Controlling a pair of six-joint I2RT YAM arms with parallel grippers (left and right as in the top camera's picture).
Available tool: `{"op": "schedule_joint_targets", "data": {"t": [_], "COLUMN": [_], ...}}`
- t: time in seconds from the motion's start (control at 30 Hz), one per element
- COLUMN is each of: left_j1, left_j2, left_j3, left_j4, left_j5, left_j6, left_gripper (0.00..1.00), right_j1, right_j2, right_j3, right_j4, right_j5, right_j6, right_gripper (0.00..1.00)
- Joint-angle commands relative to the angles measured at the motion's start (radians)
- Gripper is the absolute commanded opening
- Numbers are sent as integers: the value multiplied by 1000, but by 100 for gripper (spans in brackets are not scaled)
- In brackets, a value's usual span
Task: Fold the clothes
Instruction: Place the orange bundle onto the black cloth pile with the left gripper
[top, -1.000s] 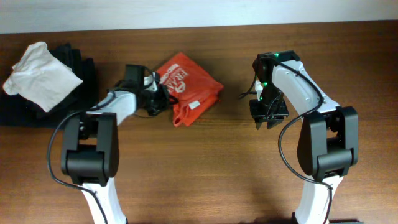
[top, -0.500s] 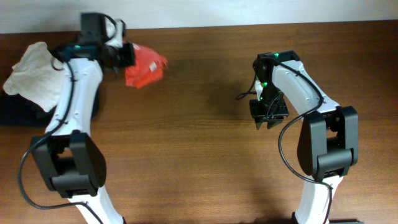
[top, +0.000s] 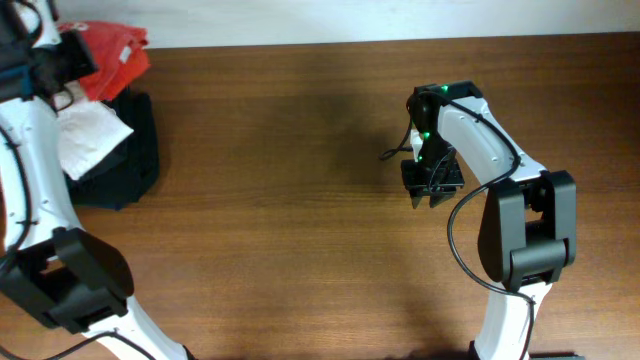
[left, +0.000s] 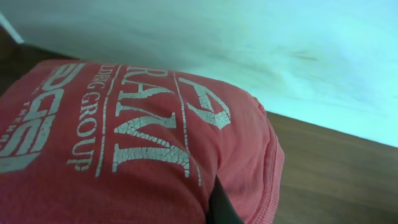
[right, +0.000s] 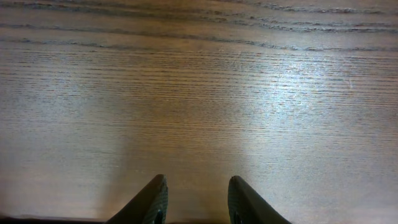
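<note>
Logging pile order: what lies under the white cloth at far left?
Black garments show beneath the white cloth; the table below them is covered, and the orange-red T-shirt covers the cloth's top edge.

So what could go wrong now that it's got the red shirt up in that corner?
Only the left gripper holds the red T-shirt, so its folds might sag open or the shirt could slip free. It hangs over the loose white cloth and black garments, by the far edge of the table. Released there, it may land crooked on that lumpy pile or slide off the back.
</note>
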Motion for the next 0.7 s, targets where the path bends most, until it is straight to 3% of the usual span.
{"op": "schedule_joint_targets", "data": {"t": [0.0, 0.27, 0.3, 0.33, 0.37, 0.53, 0.67], "left_j1": [65, 150, 155, 161, 164, 177, 168], "left_j2": [-39, -7, 0, 9, 16, -11, -95], "left_j3": [24, 8, 8, 8, 8, 17, 37], "left_j4": [-27, -240, -267, -312, -359, -456, -398], "left_j5": [1, 1, 2, 2, 5, 94, 207], "left_j6": [23, 23, 23, 23, 23, -29, -34], "left_gripper": [1, 1, 13, 45, 60, 60, 59], "right_j1": [-9, -9, -9, -9, -9, -9, -9], "right_j2": [-26, -26, -26, -26, -26, -26, -26], "right_j3": [15, 15, 15, 15, 15, 15, 15], "right_j4": [-5, -11, -12, -13, -15, -27, -26], "right_j5": [9, 9, 10, 9, 12, 13, 12], "right_j6": [-6, -7, -8, -18, -18, -45, -45], "right_gripper": [36, 36, 36, 36, 36, 36, 37]}}
